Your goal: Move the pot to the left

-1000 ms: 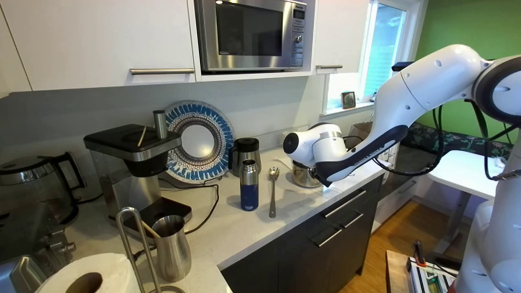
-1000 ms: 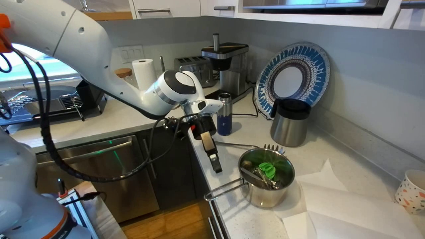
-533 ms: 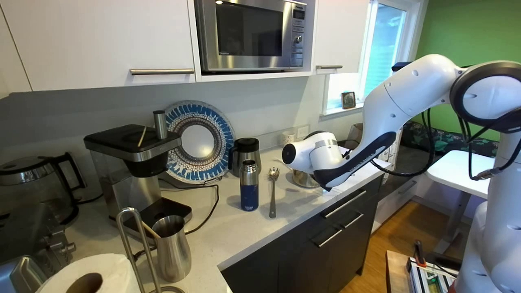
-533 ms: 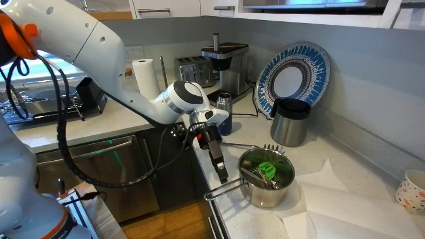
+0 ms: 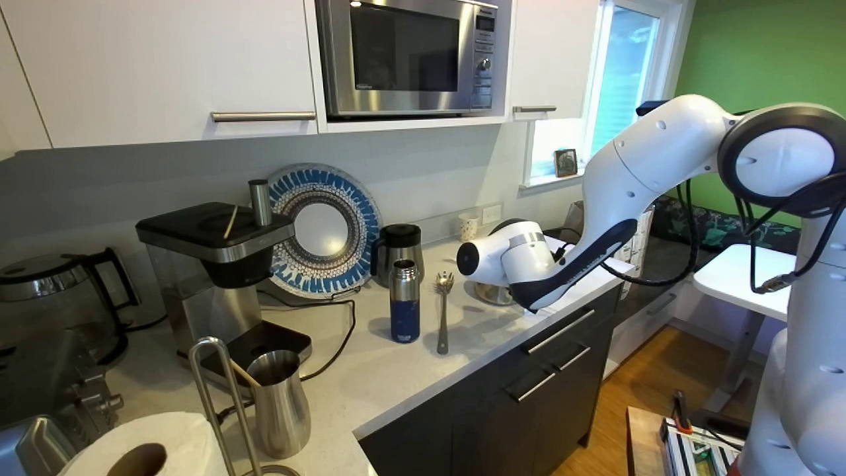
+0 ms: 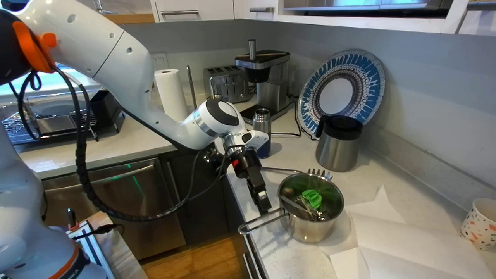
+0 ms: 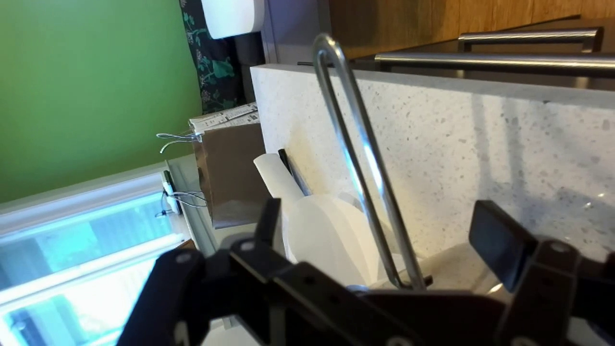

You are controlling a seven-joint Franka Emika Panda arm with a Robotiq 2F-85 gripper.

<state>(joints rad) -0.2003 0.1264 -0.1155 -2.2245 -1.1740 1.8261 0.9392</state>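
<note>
The pot [image 6: 310, 229] is a round shiny steel pot on the counter, holding a green piece and metal utensils. Its wire handle [image 6: 245, 228] reaches past the counter's front edge. In an exterior view the arm partly hides the pot [image 5: 492, 294]. My gripper [image 6: 264, 208] points more level than down, at the handle close to the pot's rim. In the wrist view my gripper [image 7: 382, 226] is open, with its fingers [image 7: 497, 242] apart on both sides of the handle [image 7: 397, 223]. Whether a finger touches the handle, I cannot tell. The gripper is hidden in an exterior view by the arm.
A blue tumbler [image 5: 405, 311] and a long serving fork [image 5: 443, 320] lie beside the pot. A steel carafe [image 6: 338, 153] stands behind it. White paper [image 6: 407, 240] and a spotted cup [image 6: 482, 224] are on the pot's other side. The counter's front edge runs under the handle.
My gripper has moved down and across to the pot's handle, to the right in an exterior view, slowing in the last half second. The pot has not moved.
</note>
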